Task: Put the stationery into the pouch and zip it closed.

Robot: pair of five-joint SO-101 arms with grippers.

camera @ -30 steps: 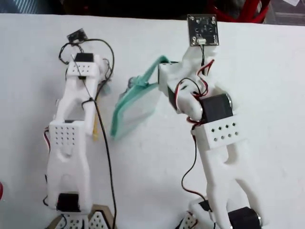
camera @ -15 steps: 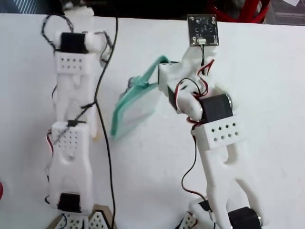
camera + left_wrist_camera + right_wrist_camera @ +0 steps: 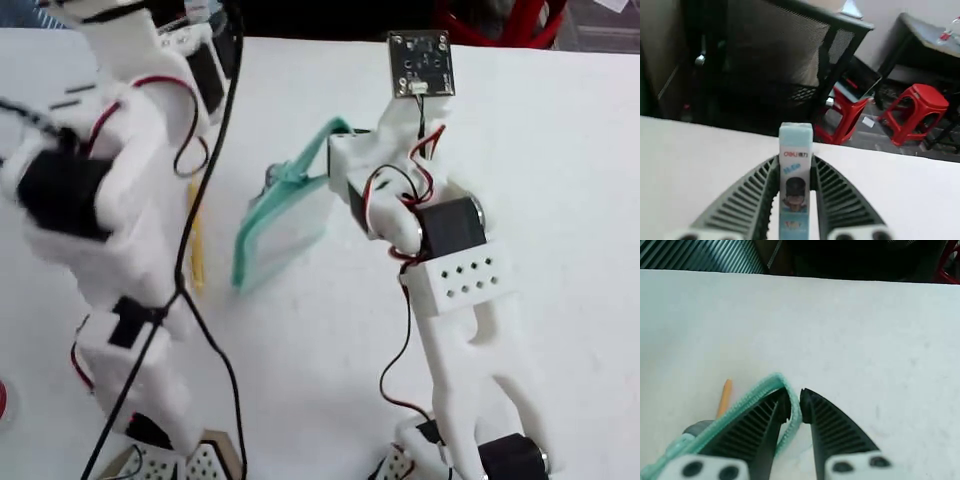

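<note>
- My left arm [image 3: 100,200] stands high off the table [image 3: 560,150], folded up near the overhead camera on the left side.
- The left gripper [image 3: 795,161] is clamped on a pale blue eraser [image 3: 795,145]. The eraser sits upright between the ribbed fingers [image 3: 827,180], its top poking past their tips.
- That wrist camera looks out level over the table's far edge.
- My right arm [image 3: 450,270] lies stretched forward, low over the table.
- The right gripper [image 3: 795,399] pinches the green zip rim of the pouch [image 3: 757,392], jaws nearly together on the fabric.
- The pouch [image 3: 285,225] lies mid-table between the two arms, with the held corner at its far end.
- A yellow pencil [image 3: 197,240] lies on the table just beside the pouch, on the left arm's side.
</note>
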